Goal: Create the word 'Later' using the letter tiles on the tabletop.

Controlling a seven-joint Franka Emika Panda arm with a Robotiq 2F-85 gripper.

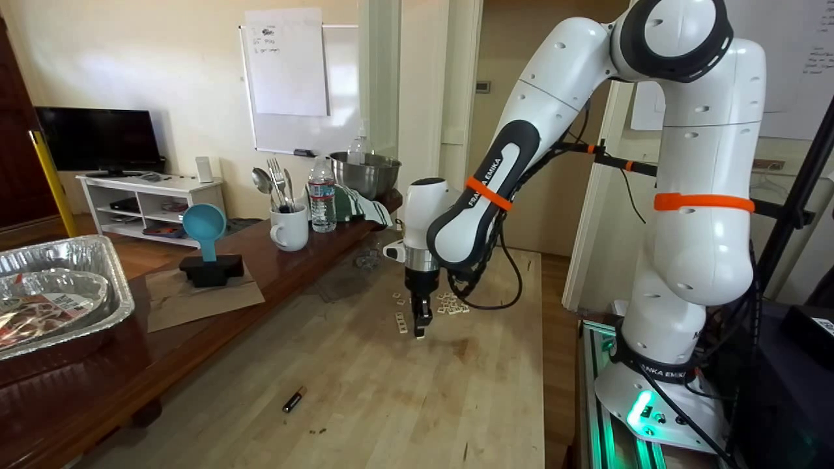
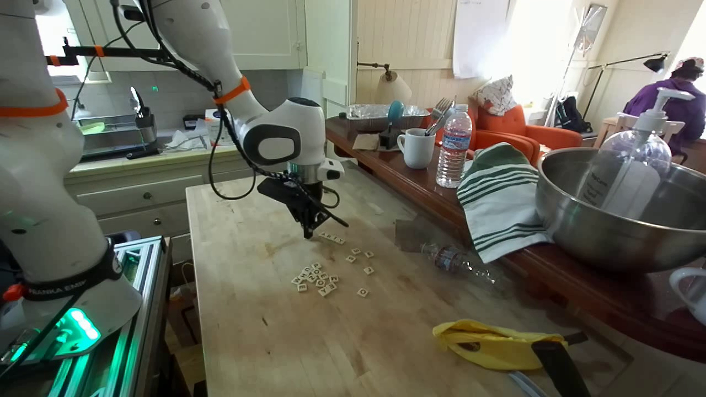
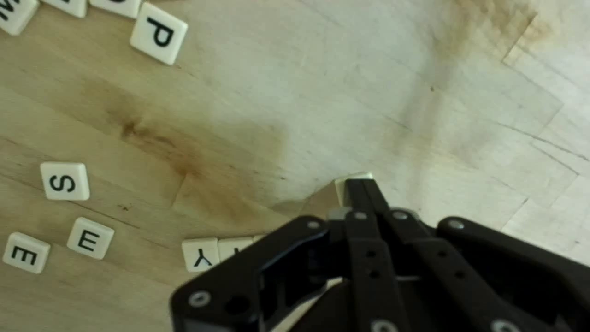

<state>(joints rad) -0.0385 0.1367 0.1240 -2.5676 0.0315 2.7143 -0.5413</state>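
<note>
My gripper (image 1: pixel 422 324) points down at the tabletop (image 1: pixel 391 404); it also shows in an exterior view (image 2: pixel 309 231). In the wrist view its fingers (image 3: pixel 362 180) are closed together. One pale tile (image 3: pixel 339 188) lies under the fingertips, mostly covered, its letter hidden. A short row of tiles (image 2: pixel 332 238) lies beside the gripper; in the wrist view its Y tile (image 3: pixel 201 254) shows and the gripper hides the rest. Loose S (image 3: pixel 64 181), E (image 3: pixel 90 238) and another E (image 3: pixel 26 252) lie left of it. A cluster (image 2: pixel 320 283) lies apart, with P (image 3: pixel 159 33) at its edge.
A yellow object (image 2: pixel 491 344) and a clear plastic bottle (image 2: pixel 449 258) lie on the tabletop. A battery (image 1: pixel 294 399) lies there too. A raised dark wooden ledge (image 1: pixel 260 286) runs alongside, bearing a mug (image 1: pixel 289 228), a water bottle (image 1: pixel 322 198) and a steel bowl (image 2: pixel 595 220).
</note>
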